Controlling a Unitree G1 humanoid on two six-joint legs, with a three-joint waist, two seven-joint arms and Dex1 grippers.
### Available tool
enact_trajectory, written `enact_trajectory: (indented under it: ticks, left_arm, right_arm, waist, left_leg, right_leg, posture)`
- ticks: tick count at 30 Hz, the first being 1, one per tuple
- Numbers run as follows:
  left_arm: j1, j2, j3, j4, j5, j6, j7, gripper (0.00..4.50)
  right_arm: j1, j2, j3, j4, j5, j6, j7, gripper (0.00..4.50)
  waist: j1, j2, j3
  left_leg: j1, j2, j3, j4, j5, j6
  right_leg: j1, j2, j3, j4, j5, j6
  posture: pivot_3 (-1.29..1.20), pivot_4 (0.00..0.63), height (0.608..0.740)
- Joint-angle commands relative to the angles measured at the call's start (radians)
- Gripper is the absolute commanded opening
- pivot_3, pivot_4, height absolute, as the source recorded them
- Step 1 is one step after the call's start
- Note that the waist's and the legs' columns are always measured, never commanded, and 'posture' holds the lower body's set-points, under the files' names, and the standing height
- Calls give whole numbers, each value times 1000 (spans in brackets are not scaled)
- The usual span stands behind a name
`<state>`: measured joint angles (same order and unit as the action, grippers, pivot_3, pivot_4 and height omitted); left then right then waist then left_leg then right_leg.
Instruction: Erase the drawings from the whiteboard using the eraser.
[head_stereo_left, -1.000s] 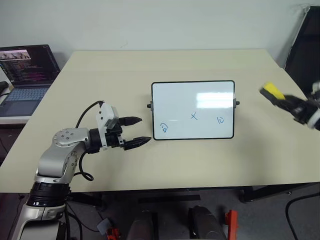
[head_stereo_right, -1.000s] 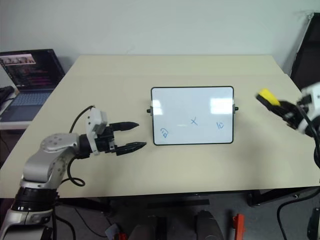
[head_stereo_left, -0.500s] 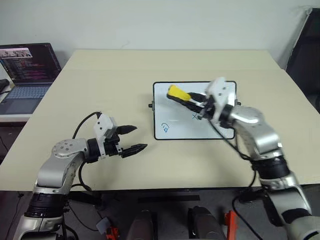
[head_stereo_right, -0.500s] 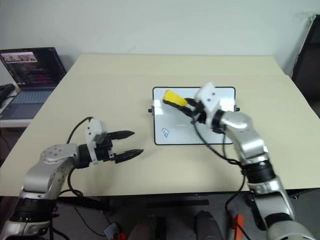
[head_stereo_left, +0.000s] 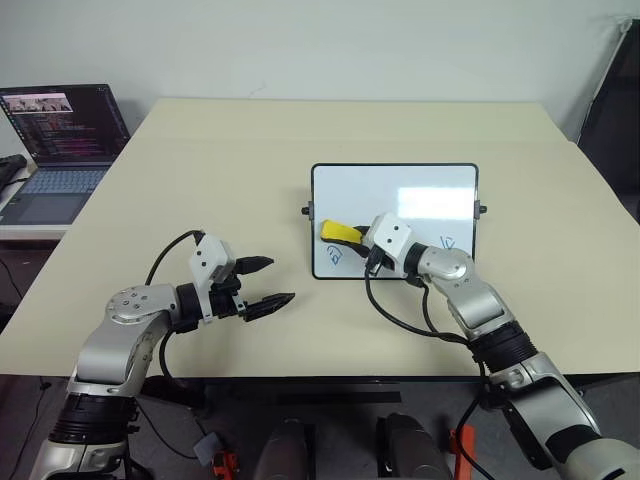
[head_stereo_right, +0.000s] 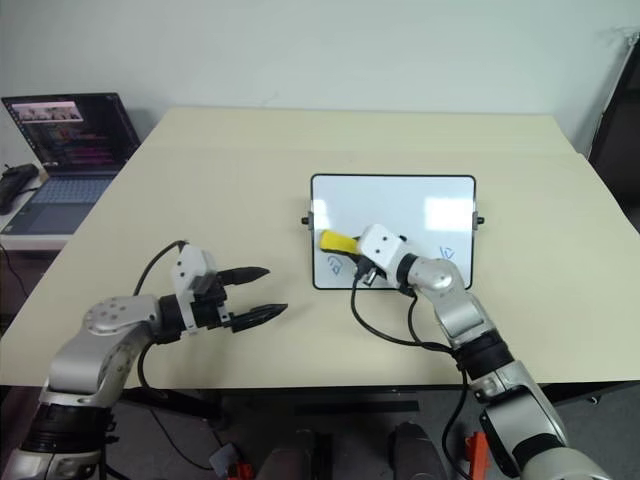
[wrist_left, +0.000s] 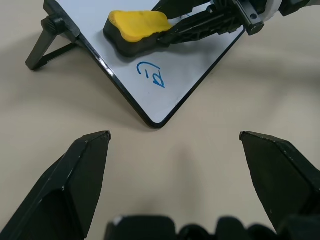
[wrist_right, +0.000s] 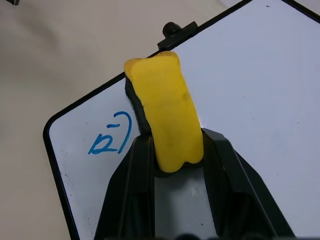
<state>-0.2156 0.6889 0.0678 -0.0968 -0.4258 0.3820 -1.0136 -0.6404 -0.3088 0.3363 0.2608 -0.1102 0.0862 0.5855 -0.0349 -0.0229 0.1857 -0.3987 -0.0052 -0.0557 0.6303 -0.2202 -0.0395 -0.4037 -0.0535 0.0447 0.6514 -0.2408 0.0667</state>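
Observation:
The whiteboard (head_stereo_left: 400, 190) stands propped on the tan table, right of centre. My right gripper (head_stereo_left: 352, 240) is shut on the yellow eraser (head_stereo_left: 338, 232), which it holds over the board's lower left part. The eraser's (wrist_left: 137, 25) dark felt side faces the board, at or just off the surface. It sits just above the blue curly loop (head_stereo_left: 333, 256). A "10"-like mark (head_stereo_left: 447, 242) shows at the lower right. My right hand hides the board's middle, so the x is out of sight. My left gripper (head_stereo_left: 279, 281) hovers open left of the board with nothing between its fingers.
An open laptop (head_stereo_left: 60, 130) sits on a lower side table at the far left. A dark object (head_stereo_left: 615, 100) stands beyond the table's right edge. Bare tan tabletop (head_stereo_left: 250, 150) lies behind and in front of the board.
My right arm swung in from the far right with the eraser, crossed the board and came down to its lower left, beside the loop. My left gripper sank slightly, still open.

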Motion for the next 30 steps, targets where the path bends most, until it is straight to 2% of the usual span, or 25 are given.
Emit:
enact_trajectory:
  ticks: [1, 9, 13, 16, 25, 30]
  left_arm:
    - [-11, 0, 3, -27, -3, -17, -3, 4500]
    - [-14, 0, 5, -19, -2, -20, -7, 4500]
    - [-21, 0, 4, -9, 1, -25, -9, 4500]
    - [-26, -1, 2, -2, 4, -28, -11, 4500]
    - [-60, -3, -4, 33, 12, -45, -20, 4500]
    - [-79, -12, -12, 53, 21, -55, -25, 4500]
  right_arm:
    - [12, 8, 23, 11, -49, 47, -9, 976]
    - [78, -62, 132, -14, -155, 37, 81, 973]
    - [93, -58, 127, -14, -161, 37, 71, 971]
    - [75, -50, 99, 2, -163, 33, 39, 970]
    - [-21, -45, -4, 116, -178, -32, -168, 969]
    - [-20, -35, -4, 107, -159, -62, -160, 968]
  waist:
    - [0, 0, 0]
    - [-1, -5, -4]
    - [-1, -6, -4]
    - [0, -6, -5]
    - [3, -6, -5]
    - [1, -6, -5]
  left_leg:
    - [0, 0, 0, 0, 0, 0]
    - [4, 0, 0, 1, 1, 0]
    - [9, 1, 0, 1, 1, 1]
    - [19, 1, -1, 1, 1, 1]
    - [19, 1, -2, 1, 3, 3]
    - [19, 1, -2, 0, 3, 3]
  right_leg:
    - [0, 0, 0, 0, 0, 0]
    - [1, 0, 0, 7, -2, -3]
    - [5, 0, 0, 8, -5, -2]
    - [15, 0, -1, 7, -10, -6]
    - [16, 0, -1, 7, -9, -7]
    - [15, 0, -1, 7, -9, -7]
  posture:
    - [0, 150, 740]
    - [0, 150, 740]
    - [0, 150, 740]
    - [0, 150, 740]
    - [0, 150, 740]
    - [0, 150, 740]
